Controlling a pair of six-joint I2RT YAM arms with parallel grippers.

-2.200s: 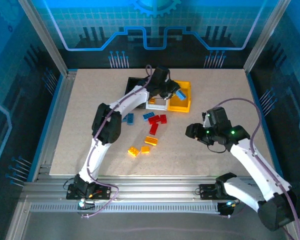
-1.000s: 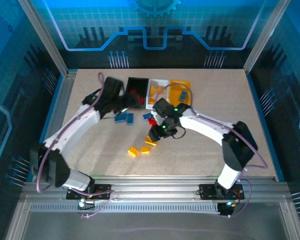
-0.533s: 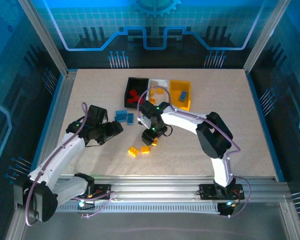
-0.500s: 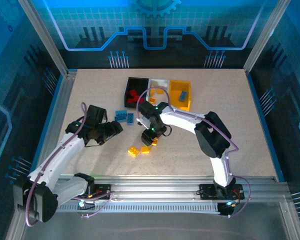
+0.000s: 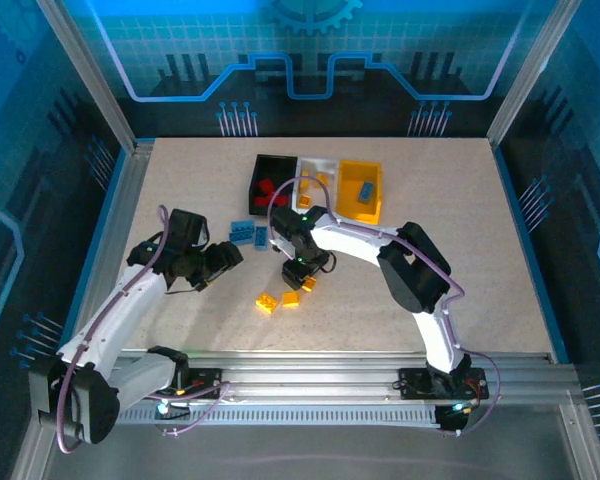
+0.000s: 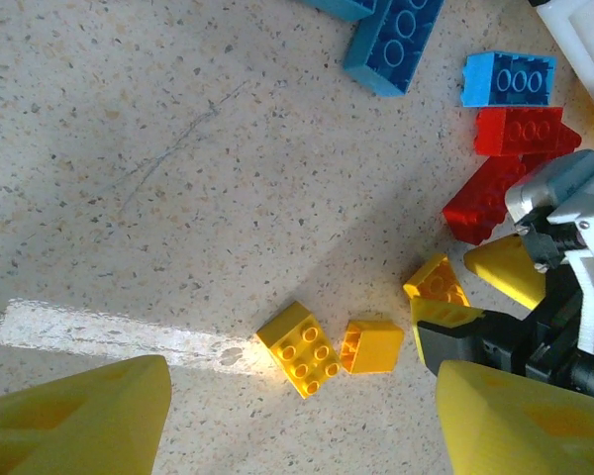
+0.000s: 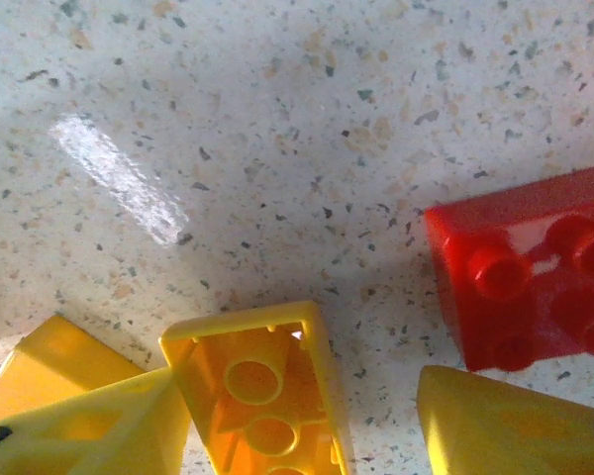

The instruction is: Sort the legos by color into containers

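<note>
Three containers stand at the back: a black bin (image 5: pixel 257 168) with red legos, a white bin (image 5: pixel 325 163) and a yellow-orange bin (image 5: pixel 347 208) with a blue lego (image 5: pixel 364 190) in it. Loose blue legos (image 5: pixel 242 232), two yellow ones (image 5: pixel 267 302) and red ones (image 6: pixel 520 131) lie mid-table. My right gripper (image 5: pixel 302 272) is open and low over the table. An upside-down yellow lego (image 7: pixel 262 396) lies between its fingers, against the left one, with a gap to the right one. My left gripper (image 5: pixel 220 262) hangs open over bare table, the yellow pair (image 6: pixel 299 348) ahead of it.
A red lego (image 7: pixel 525 277) lies just beyond the right gripper's right finger. The two grippers are close together, the right gripper (image 6: pixel 564 267) showing at the edge of the left wrist view. Bare tabletop lies to the left, right and front of the pile.
The left arm has drawn back from the yellow-orange bin to the left side, leaving a blue lego in it. The right arm has swung in from the right and come down around the upside-down yellow lego.
</note>
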